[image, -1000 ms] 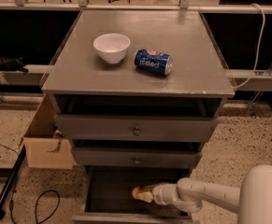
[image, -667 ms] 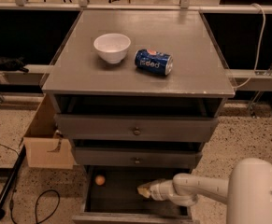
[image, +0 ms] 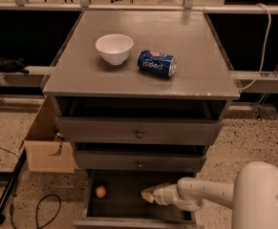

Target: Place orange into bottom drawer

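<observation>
The orange (image: 101,191) lies on the dark floor of the open bottom drawer (image: 96,216), near its left wall. My gripper (image: 147,194) is inside the same drawer, right of the orange and apart from it, with nothing seen in it. The white arm reaches in from the lower right.
On the cabinet top (image: 196,75) stand a white bowl (image: 113,48) and a blue soda can (image: 156,63) on its side. The two upper drawers (image: 139,134) are partly open above my arm. A cardboard box (image: 45,147) and cables (image: 48,209) are on the floor at left.
The orange left my gripper and rolled to the drawer's left side. My gripper has stayed in the drawer, right of the fruit.
</observation>
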